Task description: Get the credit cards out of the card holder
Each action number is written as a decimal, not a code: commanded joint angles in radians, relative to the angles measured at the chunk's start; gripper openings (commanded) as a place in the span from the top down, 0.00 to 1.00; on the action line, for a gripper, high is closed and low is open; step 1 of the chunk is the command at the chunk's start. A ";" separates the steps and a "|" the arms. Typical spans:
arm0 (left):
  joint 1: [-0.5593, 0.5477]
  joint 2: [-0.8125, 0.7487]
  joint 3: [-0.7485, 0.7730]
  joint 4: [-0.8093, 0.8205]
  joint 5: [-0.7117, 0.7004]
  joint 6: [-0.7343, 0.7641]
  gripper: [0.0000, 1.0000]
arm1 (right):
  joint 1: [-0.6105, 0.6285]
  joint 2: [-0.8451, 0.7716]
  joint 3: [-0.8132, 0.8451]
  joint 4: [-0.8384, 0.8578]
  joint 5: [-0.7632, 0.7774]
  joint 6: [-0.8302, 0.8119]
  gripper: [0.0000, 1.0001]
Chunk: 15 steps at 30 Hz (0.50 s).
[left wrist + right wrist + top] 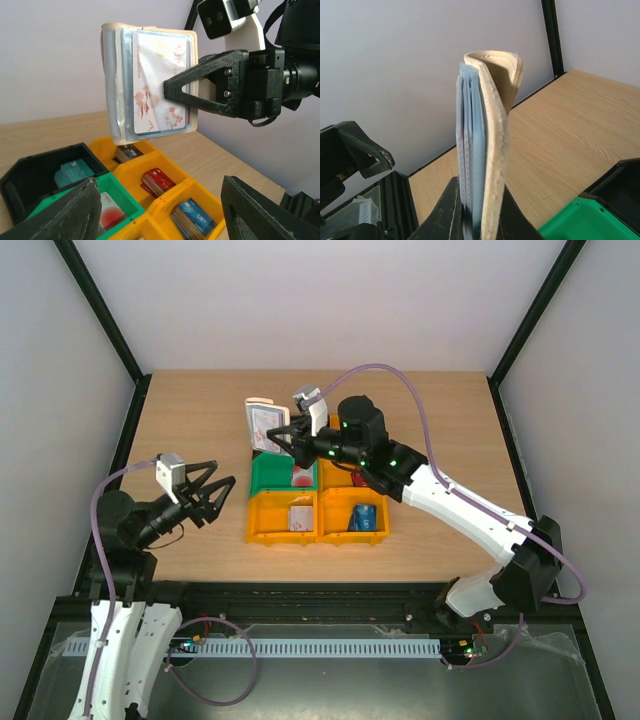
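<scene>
We find the left hand at the left, high over the table, fingers apart and gripping nothing, clear of the holder. The holder stands upright in the air near the bins, raised off the table. A white-pink card shows through its clear sleeve. The right hand is clamped on the holder's right edge. The bins below contain red cards and blue cards.

Coloured bins on wooden table
</scene>
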<state>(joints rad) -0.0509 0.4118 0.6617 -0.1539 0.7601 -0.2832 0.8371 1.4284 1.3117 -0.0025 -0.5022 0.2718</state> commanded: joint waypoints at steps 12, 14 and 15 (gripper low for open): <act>-0.004 0.022 -0.060 0.257 0.163 -0.266 0.36 | 0.017 -0.019 0.016 0.056 -0.070 0.043 0.98; -0.007 0.034 -0.053 0.273 0.169 -0.290 0.37 | 0.026 -0.018 0.014 0.070 -0.092 0.032 0.98; -0.008 0.040 -0.051 0.283 0.170 -0.302 0.37 | 0.030 -0.015 0.014 0.075 -0.102 0.029 0.98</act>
<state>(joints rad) -0.0521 0.4313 0.6102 0.0353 0.8864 -0.4938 0.8474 1.4322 1.3117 -0.0063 -0.5537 0.3012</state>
